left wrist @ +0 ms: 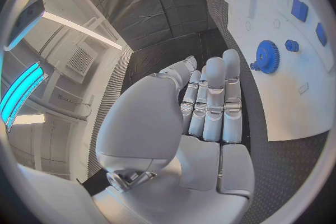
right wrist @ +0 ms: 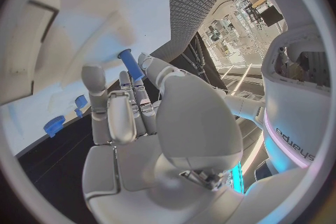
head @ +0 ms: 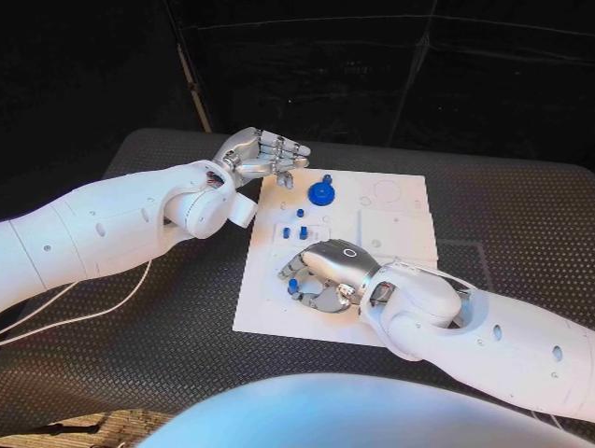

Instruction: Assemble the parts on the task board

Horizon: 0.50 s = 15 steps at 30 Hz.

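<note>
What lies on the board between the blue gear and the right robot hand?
In the head view, small blue pegs lie on the board between the gear and the right robot hand.

Our two hands over the table — one empty, one pinching.

Our left hand [head: 261, 152] hovers with fingers curled together, holding nothing, its arm reaching in bent at the wrist. Our right hand [head: 327, 273] is palm-down, fingers curled — a small blue peg [right wrist: 131, 63] pinched at its fingertips [right wrist: 143, 61].
</note>
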Available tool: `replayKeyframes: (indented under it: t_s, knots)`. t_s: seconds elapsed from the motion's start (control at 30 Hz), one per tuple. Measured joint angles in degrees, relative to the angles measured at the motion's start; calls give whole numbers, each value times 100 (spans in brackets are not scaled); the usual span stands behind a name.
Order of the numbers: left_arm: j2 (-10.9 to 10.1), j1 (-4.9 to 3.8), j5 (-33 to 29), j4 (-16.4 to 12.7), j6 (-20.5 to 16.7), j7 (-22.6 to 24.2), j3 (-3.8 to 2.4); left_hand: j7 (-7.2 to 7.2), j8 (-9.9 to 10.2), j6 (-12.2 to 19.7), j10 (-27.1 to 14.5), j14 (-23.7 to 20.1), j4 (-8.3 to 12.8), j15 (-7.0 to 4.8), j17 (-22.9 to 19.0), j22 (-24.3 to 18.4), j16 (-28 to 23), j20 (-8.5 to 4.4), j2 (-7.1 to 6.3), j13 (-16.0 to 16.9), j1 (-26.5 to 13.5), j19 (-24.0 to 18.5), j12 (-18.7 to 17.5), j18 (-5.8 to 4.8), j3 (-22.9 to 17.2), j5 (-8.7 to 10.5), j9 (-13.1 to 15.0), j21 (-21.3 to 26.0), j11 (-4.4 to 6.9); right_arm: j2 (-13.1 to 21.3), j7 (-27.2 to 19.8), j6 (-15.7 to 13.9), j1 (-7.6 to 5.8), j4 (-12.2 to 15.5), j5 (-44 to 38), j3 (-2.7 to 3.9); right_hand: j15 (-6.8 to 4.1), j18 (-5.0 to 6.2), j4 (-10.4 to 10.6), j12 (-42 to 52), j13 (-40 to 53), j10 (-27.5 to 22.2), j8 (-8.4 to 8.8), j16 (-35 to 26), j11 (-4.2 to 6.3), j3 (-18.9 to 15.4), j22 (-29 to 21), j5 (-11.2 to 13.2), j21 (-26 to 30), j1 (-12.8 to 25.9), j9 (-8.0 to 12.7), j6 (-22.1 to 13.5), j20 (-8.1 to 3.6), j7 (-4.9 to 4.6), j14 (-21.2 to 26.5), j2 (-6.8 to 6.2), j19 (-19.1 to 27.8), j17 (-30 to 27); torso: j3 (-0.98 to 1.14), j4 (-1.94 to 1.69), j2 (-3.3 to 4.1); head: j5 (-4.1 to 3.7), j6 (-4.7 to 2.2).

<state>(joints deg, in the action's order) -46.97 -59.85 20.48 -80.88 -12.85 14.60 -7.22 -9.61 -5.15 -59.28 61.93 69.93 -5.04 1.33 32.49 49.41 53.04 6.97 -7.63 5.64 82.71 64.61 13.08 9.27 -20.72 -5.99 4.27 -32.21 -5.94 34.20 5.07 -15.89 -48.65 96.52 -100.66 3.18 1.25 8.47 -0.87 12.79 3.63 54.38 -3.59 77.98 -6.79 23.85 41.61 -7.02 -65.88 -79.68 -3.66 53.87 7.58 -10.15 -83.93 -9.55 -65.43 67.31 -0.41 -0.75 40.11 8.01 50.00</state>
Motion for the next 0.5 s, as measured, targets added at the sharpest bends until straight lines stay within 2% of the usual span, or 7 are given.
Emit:
replayKeyframes:
  t_s: [0.17, 0.23, 0.3, 0.37, 0.4, 0.47, 0.5]
  knots:
    - [-16, 0, 0, 0, 2, -2, 0, 0, 0, 0, 0, 0, 0, 0, 0, 0, 0, 0, 0, 0, 0, 0, 0, 0, 0, 0, 0, -1, 0, 346, -122, -324, 1, 273, 163, 2, 0, -1, 2, 46, 12, -86, 0, -28, 3, -222, -94, 0, 66, 0, -4, -121, 0, 18, 0, 0, 42, -65, 3, 4, -1, -22, 0]
    - [-24, 0, 0, 2, 2, -3, 0, 0, 0, 0, 0, 0, 0, 0, 0, 0, 0, 0, 0, 0, 0, 0, 0, 0, 0, 0, 0, -1, 0, 554, -174, -462, 3, 426, 297, 27, 0, -1, 24, 90, 17, -107, 0, -53, 24, -306, -121, 0, 76, 20, -4, -121, 0, 18, 0, 1, 43, -93, 4, 11, -1, -35, 0]
    - [-29, 0, 0, 4, 3, -4, 0, 0, 0, 0, 0, 0, 0, 0, 0, 0, 0, 0, 0, 0, 0, 0, 0, -1, 0, 0, 0, -1, 0, 740, -209, -562, 10, 533, 472, 110, 0, -1, 57, 165, 29, -105, 0, -57, 22, -420, -133, -20, 98, 86, -13, -121, 0, 18, 0, 25, 43, -97, 5, 18, -3, -68, 0]
    - [-37, -1, 0, 3, 3, -5, 0, 0, 0, 0, 0, 0, 0, 0, 0, 0, 0, 0, 0, -1, 0, 0, 0, -1, 0, 0, 1, -1, 0, 1002, -233, -677, 9, 669, 792, 259, 0, 0, 151, 378, 93, 231, -48, -42, 26, -527, -36, -24, 67, 209, -41, -51, -10, -25, 0, 92, 4, -37, 4, 25, -9, -148, -15]
    - [-42, -1, 0, 3, 3, -5, 0, 0, 0, 0, 0, 0, 0, 0, 0, 0, 0, 0, 0, 0, 0, 0, 0, -1, 0, 0, 1, -1, 0, 1138, -240, -737, 4, 723, 980, 328, 0, 0, 194, 596, 179, 593, -105, 26, 82, -570, 89, -40, -4, 252, -59, 59, -21, -5, 0, 131, -88, 65, 3, 26, -12, -183, -26]
    - [-56, 0, 0, 4, 3, -6, 1, 0, 0, 0, 0, 0, 0, 0, 0, 0, 0, 0, 0, 0, 0, 0, 0, -1, 0, 0, 1, -1, 0, 1455, -242, -896, -19, 814, 1492, 439, -111, 0, 227, 1161, 439, 1382, -248, 180, 257, -674, 410, -51, -199, 258, -110, 333, -100, 113, -1, 135, -290, 297, 1, 32, -18, -273, -61]
    - [-59, 0, 0, 5, 3, -6, 2, 0, 0, 0, 0, 0, 0, 0, 0, 1, 0, 0, 0, -1, 0, 0, 0, 0, 0, 0, 1, -1, 0, 1586, -236, -965, -23, 844, 1736, 470, -190, 0, 241, 1429, 595, 1610, -306, 229, 331, -746, 535, -85, -278, 293, -127, 427, -168, 183, -5, 100, -373, 363, 0, 36, -21, -312, -76]
